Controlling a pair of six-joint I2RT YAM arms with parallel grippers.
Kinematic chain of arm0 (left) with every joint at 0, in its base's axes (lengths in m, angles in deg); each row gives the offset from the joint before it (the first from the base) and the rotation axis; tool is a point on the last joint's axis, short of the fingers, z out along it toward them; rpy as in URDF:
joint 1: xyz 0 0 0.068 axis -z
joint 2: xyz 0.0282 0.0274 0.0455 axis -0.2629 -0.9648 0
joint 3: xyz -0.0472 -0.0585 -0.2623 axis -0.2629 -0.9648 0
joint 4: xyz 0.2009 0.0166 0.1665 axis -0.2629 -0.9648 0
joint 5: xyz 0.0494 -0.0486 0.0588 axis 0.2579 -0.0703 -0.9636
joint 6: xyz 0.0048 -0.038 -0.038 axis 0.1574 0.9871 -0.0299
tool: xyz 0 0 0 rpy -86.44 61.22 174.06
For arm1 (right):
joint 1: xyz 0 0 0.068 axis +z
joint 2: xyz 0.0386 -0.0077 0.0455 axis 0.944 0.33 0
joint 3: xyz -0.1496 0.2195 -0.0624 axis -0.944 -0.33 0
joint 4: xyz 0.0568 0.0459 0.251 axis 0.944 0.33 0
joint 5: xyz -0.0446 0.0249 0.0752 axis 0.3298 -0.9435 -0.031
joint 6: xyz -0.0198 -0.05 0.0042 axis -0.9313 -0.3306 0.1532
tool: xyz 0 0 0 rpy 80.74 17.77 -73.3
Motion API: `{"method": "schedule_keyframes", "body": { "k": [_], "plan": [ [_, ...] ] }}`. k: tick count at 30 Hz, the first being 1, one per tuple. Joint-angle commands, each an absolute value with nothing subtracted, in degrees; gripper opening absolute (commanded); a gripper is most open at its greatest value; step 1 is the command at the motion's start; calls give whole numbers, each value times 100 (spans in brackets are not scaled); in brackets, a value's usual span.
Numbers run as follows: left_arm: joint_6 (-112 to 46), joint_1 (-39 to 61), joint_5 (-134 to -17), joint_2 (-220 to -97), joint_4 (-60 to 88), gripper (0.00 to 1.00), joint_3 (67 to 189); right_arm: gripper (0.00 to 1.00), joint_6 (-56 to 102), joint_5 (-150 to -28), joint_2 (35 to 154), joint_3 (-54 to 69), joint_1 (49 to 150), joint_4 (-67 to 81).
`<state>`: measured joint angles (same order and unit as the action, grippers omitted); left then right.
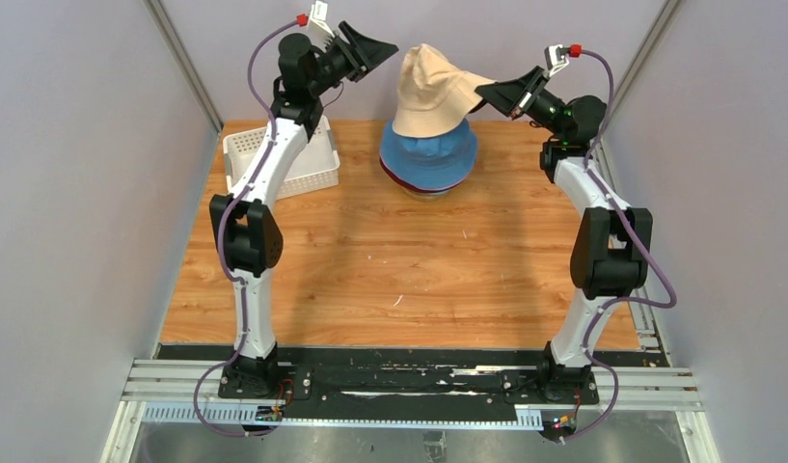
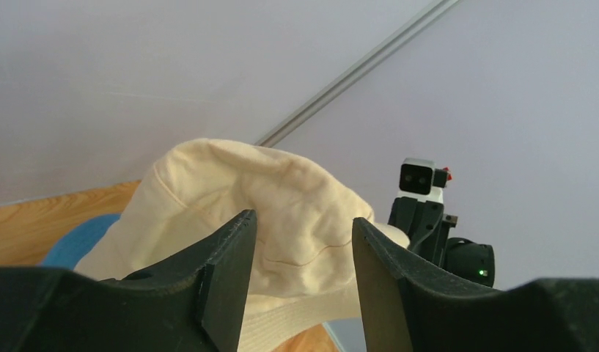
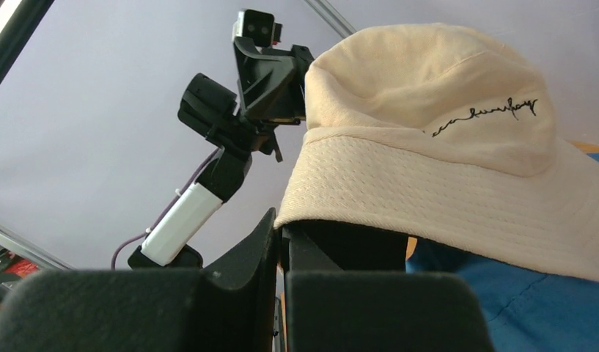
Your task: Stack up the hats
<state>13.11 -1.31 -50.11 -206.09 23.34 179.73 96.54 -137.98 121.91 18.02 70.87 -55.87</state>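
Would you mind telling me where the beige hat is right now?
In the top view the beige hat hangs tilted over the blue hat at the far middle of the table, its brim pinched in the right pincer.

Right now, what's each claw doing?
Left claw: open, holding nothing.
Right claw: closed on the brim of the beige hat.

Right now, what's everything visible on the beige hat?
The beige hat is soft cloth, with a domed crown, a stitched floppy brim and black script on the side. It hangs tilted above the blue hat, not yet on the stack. The right claw is shut on its brim edge; the open left claw is clear of it.
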Motion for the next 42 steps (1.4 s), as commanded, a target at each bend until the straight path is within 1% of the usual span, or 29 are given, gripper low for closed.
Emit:
{"method": "schedule_keyframes", "body": {
  "k": [1, 8, 12, 18, 26, 33, 42],
  "plan": [
    [1050, -143, -4887, -20199, 2179, 55, 17861, 1, 9634, -13885, 11796, 1609, 7248, -5817],
    [660, -146, -5072, -19679, 2068, 55, 17103, 1, 9051, -14054, 11380, 601, 7626, -5457],
    [357, -147, -5206, -19491, 1777, 55, 16908, 1, 8842, -14095, 11085, 96, 7671, -5332],
    [294, -145, -5234, -19457, 1707, 55, 16791, 1, 7720, -13926, 10662, -235, 7594, -3984],
    [364, -89, -5130, -19679, 1722, 55, 16958, 0, 7617, -13780, 11148, 97, 7077, -3777],
    [405, 4, -5098, -19924, 1722, 56, 17100, 1, 7336, -13705, 11678, 432, 6952, -3490],
    [111, -19, -5357, -19666, 1648, 55, 16579, 1, 7149, -13603, 12467, 861, 6743, -3243]
  ]
}}
